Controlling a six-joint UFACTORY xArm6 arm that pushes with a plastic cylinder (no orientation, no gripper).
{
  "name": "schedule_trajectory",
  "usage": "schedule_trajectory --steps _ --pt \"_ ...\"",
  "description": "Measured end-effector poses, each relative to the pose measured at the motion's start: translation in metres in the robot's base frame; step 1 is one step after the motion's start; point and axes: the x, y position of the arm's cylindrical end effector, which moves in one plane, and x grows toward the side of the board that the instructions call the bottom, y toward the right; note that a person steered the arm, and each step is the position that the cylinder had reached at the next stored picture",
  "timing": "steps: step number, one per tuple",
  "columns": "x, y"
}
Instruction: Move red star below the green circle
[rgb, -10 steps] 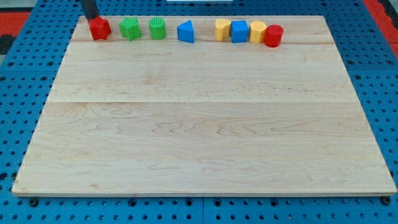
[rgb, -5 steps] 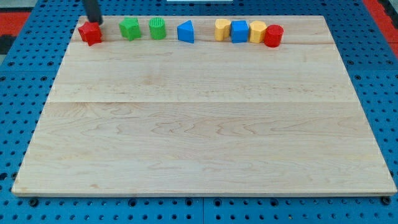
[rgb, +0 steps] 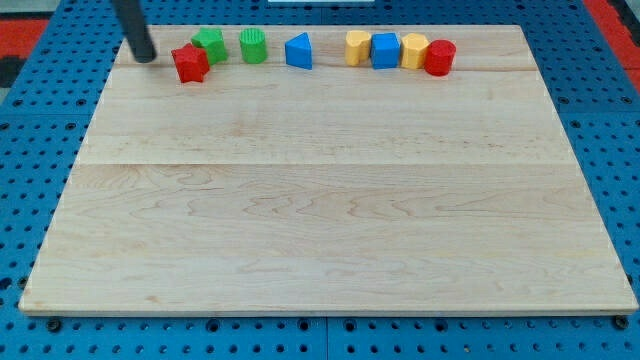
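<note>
My tip (rgb: 145, 58) is sitting at the red star's (rgb: 190, 63) nine o'clock, apart from it. The star is touching a green block (rgb: 209, 45), with the green circle (rgb: 254, 46) at its two o'clock, since it is heading rightward along the desk (rgb: 320, 200). My right hand is here, low over the board

no readable text, labels or numbers

The red star (rgb: 190, 63) is bright red; the green star (rgb: 210, 44) and green circle (rgb: 253, 45) are grass green. The blue triangle (rgb: 298, 51) and blue cube (rgb: 385, 50) match. Two yellow blocks (rgb: 358, 47) (rgb: 413, 50), shapes unclear, flank the cube. The red cylinder (rgb: 439, 58) is red, the board (rgb: 330, 200) pale wood grain, my tip (rgb: 146, 57) dark
</note>
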Motion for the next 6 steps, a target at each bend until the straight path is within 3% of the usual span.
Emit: schedule_trajectory --steps 1,3,4,5,6 --pt "0.003 0.036" --pt "0.055 0.125" --pt "0.051 0.081" --pt "0.044 -0.011" --pt "0.04 -0.045"
